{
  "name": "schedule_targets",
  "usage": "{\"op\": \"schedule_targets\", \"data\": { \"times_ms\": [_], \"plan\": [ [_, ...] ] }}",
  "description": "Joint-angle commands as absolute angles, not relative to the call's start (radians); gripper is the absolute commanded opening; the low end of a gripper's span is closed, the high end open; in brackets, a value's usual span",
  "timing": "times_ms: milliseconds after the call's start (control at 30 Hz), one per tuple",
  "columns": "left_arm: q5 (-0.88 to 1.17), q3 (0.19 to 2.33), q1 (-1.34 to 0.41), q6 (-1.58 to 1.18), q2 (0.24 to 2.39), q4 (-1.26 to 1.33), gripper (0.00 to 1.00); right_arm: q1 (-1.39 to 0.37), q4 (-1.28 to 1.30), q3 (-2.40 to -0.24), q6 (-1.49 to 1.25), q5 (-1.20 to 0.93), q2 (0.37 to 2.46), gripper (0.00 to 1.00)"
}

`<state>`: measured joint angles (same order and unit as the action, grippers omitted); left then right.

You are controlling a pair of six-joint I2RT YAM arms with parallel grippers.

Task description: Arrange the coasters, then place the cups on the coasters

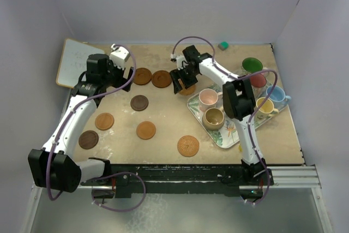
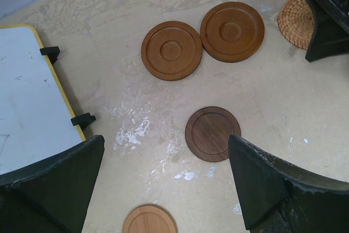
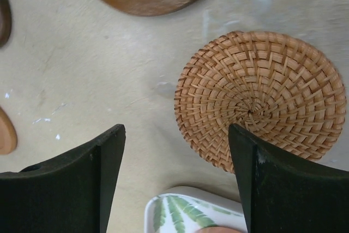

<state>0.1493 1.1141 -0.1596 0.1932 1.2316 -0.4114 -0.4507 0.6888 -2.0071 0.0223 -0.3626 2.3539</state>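
Seven wooden coasters lie on the table, among them two brown ones side by side (image 1: 142, 76) (image 1: 161, 78), a dark one (image 1: 139, 102) and a patterned one (image 1: 188, 145). A woven coaster (image 3: 262, 96) lies by the tray's corner. My right gripper (image 3: 175, 132) hangs open just above it, right finger (image 3: 272, 184) over its rim, nothing gripped. My left gripper (image 2: 166, 140) is open above bare table, near the dark coaster (image 2: 212, 133). Pink (image 1: 209, 99), tan (image 1: 213, 118), green (image 1: 251, 65), red (image 1: 258, 80), blue (image 1: 275, 95) and yellow (image 1: 265, 106) cups stand on the tray.
The leaf-patterned tray (image 1: 229, 137) sits at the right, its corner (image 3: 191, 214) just below my right gripper. A whiteboard (image 1: 73, 61) lies at the back left. A small green object (image 1: 223, 45) sits by the back wall. White walls enclose the table.
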Motion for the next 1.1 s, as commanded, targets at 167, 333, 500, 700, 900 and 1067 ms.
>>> {"op": "schedule_targets", "data": {
  "times_ms": [167, 333, 500, 700, 900, 1067],
  "plan": [
    [0.09, 1.133, -0.13, 0.17, 1.197, -0.373, 0.91, -0.567, 0.776, -1.882, 0.066, -0.429, 2.309, 0.76],
    [0.035, 1.149, -0.099, 0.127, 1.207, -0.363, 0.91, -0.621, 0.761, -1.828, 0.076, -0.457, 2.293, 0.76],
    [-0.046, 1.175, -0.068, 0.099, 1.229, -0.361, 0.92, -0.677, 0.76, -1.768, 0.097, -0.468, 2.282, 0.75],
    [-0.064, 1.199, -0.04, 0.079, 1.247, -0.367, 0.92, -0.729, 0.724, -1.661, 0.102, -0.497, 2.216, 0.75],
    [-0.056, 1.195, -0.035, 0.092, 1.259, -0.373, 0.92, -0.767, 0.731, -1.634, 0.117, -0.541, 2.185, 0.75],
    [-0.039, 1.172, -0.034, 0.121, 1.244, -0.365, 0.92, -0.767, 0.8, -1.67, 0.164, -0.579, 2.138, 0.75]
  ]
}}
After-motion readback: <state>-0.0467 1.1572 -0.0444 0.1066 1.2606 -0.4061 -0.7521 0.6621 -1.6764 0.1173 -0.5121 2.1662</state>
